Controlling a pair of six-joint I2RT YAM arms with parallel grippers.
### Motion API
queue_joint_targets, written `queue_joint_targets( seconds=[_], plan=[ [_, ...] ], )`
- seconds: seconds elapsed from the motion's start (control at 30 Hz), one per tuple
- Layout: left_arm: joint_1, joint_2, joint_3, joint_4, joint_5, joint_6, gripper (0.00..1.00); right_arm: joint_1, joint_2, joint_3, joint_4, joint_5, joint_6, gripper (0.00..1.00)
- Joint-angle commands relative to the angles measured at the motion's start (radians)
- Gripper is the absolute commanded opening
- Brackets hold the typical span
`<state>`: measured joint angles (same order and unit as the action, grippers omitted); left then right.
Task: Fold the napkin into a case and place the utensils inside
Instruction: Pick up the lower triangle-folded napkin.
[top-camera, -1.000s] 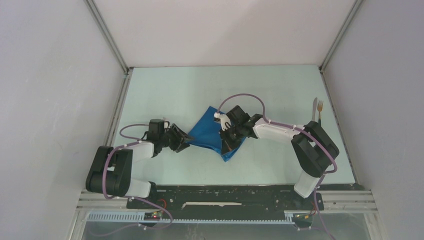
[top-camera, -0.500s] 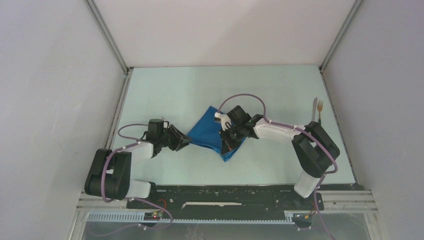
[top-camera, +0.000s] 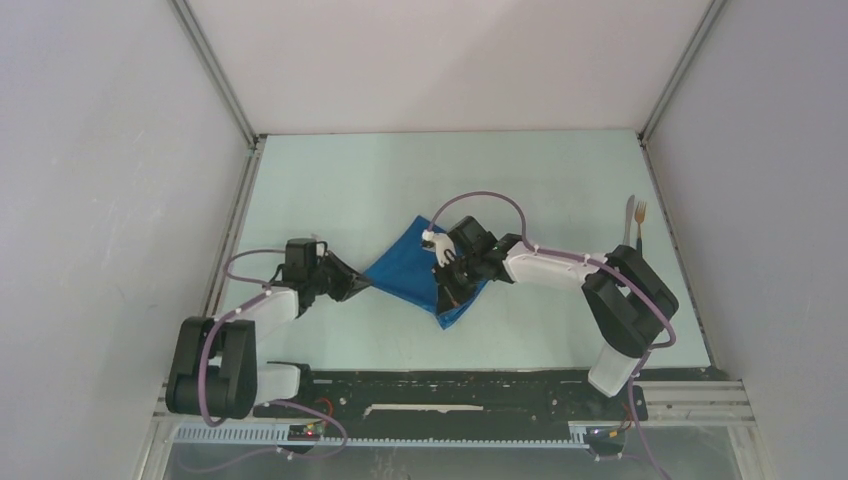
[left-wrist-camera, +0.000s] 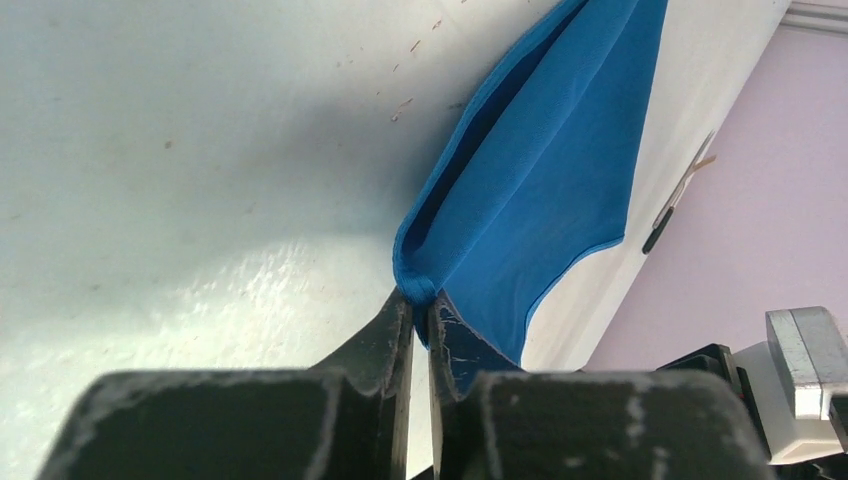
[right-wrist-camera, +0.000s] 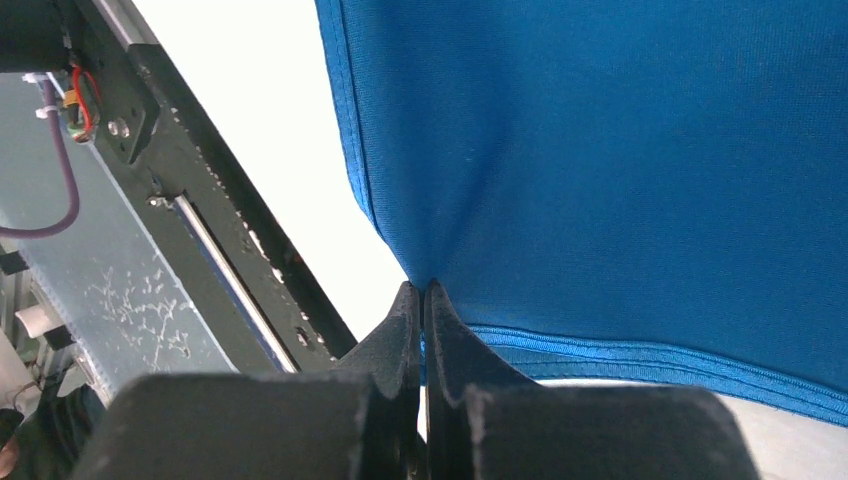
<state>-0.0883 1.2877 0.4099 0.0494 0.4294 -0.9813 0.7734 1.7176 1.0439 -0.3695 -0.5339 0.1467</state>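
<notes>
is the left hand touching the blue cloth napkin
Touching. The left wrist view shows the left hand pinching a folded corner of the bright blue cloth napkin.

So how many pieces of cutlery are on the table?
2: a knife and a fork lie side by side near the table's right edge, away from the napkin, whose folds could hide more.

Two black fingers (right-wrist-camera: 398, 335) of the right gripper (right-wrist-camera: 424, 300) press together on a pinch of bright blue napkin (right-wrist-camera: 620, 150), which fills most of the view. Beside the cloth lie the pale bench (right-wrist-camera: 270, 130) and a black rail (right-wrist-camera: 160, 110).
</notes>
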Motion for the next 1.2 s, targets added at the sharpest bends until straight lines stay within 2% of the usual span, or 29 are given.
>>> queue_joint_targets(
  seconds=[0.0, 0.27, 0.4, 0.63, 0.97, 1.17],
  plan=[
    [0.055, -0.095, 0.027, -0.133, -0.016, 0.081, 0.09, 0.039, -0.035, -0.017, 0.023, -0.039, 0.037, 0.00],
    [0.075, -0.136, 0.113, -0.314, -0.048, 0.134, 0.01, 0.059, 0.004, -0.024, 0.112, -0.123, 0.105, 0.00],
    [0.059, -0.062, 0.208, -0.356, -0.077, 0.125, 0.00, 0.010, 0.030, -0.040, 0.153, -0.182, 0.152, 0.00],
    [-0.069, 0.114, 0.392, -0.468, -0.179, 0.086, 0.00, -0.068, 0.054, -0.077, 0.192, -0.245, 0.185, 0.00],
    [-0.137, 0.167, 0.490, -0.572, -0.338, -0.020, 0.00, -0.116, 0.045, -0.111, 0.219, -0.291, 0.192, 0.00],
    [-0.102, 0.102, 0.442, -0.594, -0.364, -0.006, 0.00, -0.072, 0.047, -0.112, 0.247, -0.284, 0.218, 0.00]
  ],
)
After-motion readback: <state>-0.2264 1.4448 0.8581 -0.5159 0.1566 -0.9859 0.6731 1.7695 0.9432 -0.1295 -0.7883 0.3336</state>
